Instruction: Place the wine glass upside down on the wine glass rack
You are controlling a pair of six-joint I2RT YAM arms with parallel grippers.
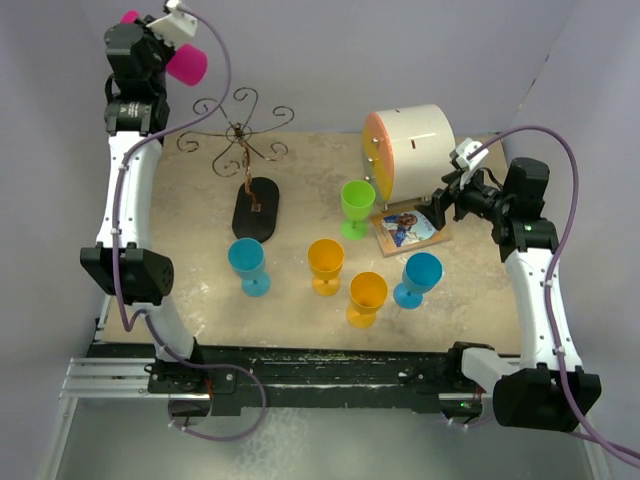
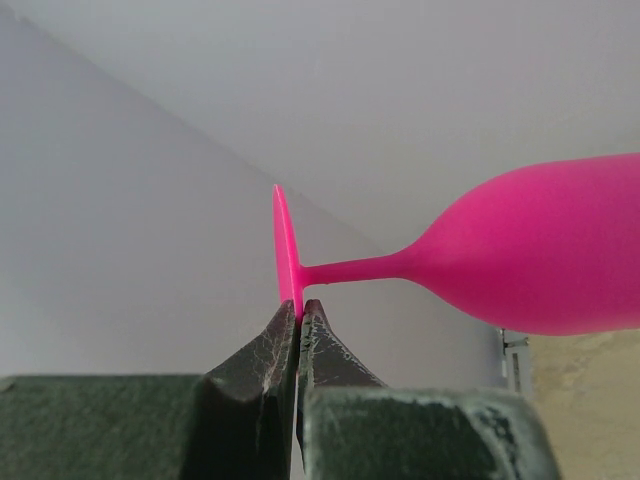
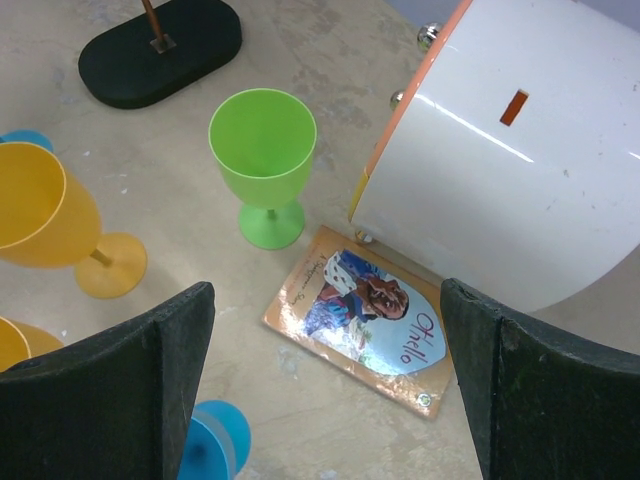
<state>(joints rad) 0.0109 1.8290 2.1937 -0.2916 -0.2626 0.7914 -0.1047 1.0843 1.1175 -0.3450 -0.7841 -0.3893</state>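
Observation:
My left gripper [image 1: 150, 25] is raised high at the back left, shut on the edge of the foot of a pink wine glass [image 1: 185, 64]. In the left wrist view the glass [image 2: 540, 260] lies sideways, its thin foot pinched between my fingertips [image 2: 299, 308]. The wine glass rack [image 1: 240, 135], a dark wire stand with curled arms on a black oval base [image 1: 256, 208], stands to the right of and below that gripper. My right gripper [image 1: 440, 203] is open and empty above a book [image 3: 365, 315].
Two blue glasses [image 1: 247, 264] [image 1: 419, 278], two orange glasses [image 1: 326, 264] [image 1: 366, 297] and a green glass [image 1: 356, 207] stand upright on the table. A white cylinder with an orange face [image 1: 410, 148] lies at the back right.

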